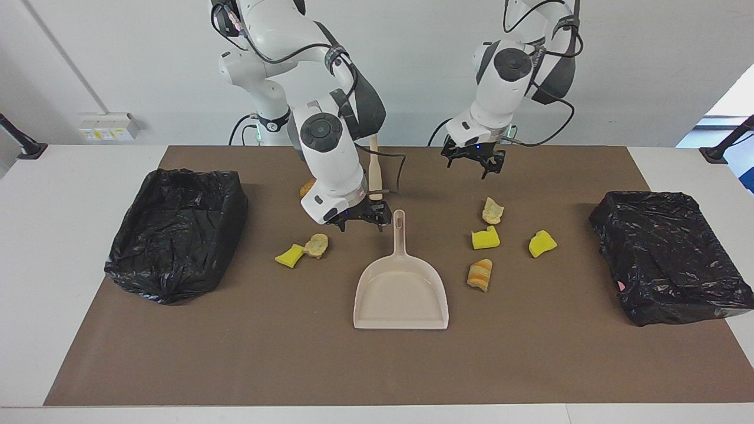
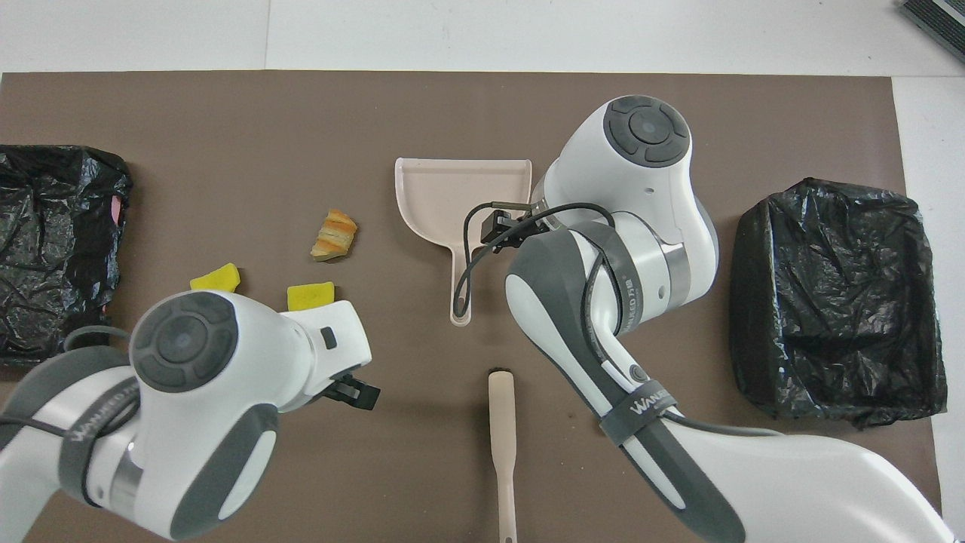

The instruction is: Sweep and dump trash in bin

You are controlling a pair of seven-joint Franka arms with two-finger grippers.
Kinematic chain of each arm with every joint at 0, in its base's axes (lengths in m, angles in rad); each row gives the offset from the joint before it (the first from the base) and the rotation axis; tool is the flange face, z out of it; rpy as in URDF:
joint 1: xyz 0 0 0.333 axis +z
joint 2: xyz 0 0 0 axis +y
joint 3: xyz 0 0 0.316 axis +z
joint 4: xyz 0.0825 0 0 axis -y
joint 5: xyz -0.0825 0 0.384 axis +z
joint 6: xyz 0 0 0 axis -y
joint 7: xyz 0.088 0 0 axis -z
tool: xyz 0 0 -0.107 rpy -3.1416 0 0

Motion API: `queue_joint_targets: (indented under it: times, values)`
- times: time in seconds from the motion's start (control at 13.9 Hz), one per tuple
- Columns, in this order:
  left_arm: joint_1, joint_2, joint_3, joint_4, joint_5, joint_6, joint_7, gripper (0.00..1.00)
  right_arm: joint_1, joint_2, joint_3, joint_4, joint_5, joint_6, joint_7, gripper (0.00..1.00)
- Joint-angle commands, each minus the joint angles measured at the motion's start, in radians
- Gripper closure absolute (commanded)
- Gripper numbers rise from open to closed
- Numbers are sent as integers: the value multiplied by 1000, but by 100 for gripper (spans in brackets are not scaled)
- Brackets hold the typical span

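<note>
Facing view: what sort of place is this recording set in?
Probably a robotics lab bench, not a home: two white arms mounted at a table with a brown mat, staged trash scraps around a dustpan, and black-lined bins at both ends.

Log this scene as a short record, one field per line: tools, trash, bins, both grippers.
dustpan: beige, mid-table, empty, handle toward the robots
brush: beige, lying nearer the robots than the dustpan
trash: scraps loose on the mat, either side of the dustpan
bins: black-bagged, one at each end
right gripper: open, raised beside the dustpan handle
left gripper: open, empty, raised over the mat
</note>
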Motion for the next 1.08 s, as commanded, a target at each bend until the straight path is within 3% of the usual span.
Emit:
queue_joint_targets:
  times: [0.0, 0.14, 0.43, 0.79, 0.94, 1.01]
  values:
    - [-167, -60, 19, -185, -9, 197, -138, 0, 2, 98, 6, 112, 34, 6, 21, 0]
    - [-271, -59, 19, -233, -9, 310, -287, 0, 29, 174, 6, 203, 34, 5, 57, 0]
    - [-460, -18, 19, -255, -6, 456, -529, 0, 81, 213, 6, 208, 29, 17, 57, 0]
    - [-563, 64, 0, -252, 2, 559, -649, 0, 135, 238, 6, 191, 3, 17, 55, 0]
    - [-600, 143, -7, -244, 9, 596, -688, 0, 126, 233, 6, 188, -17, 14, 46, 1]
    - [-600, 151, -6, -244, 9, 622, -700, 0, 127, 231, 6, 187, -18, 12, 46, 12]
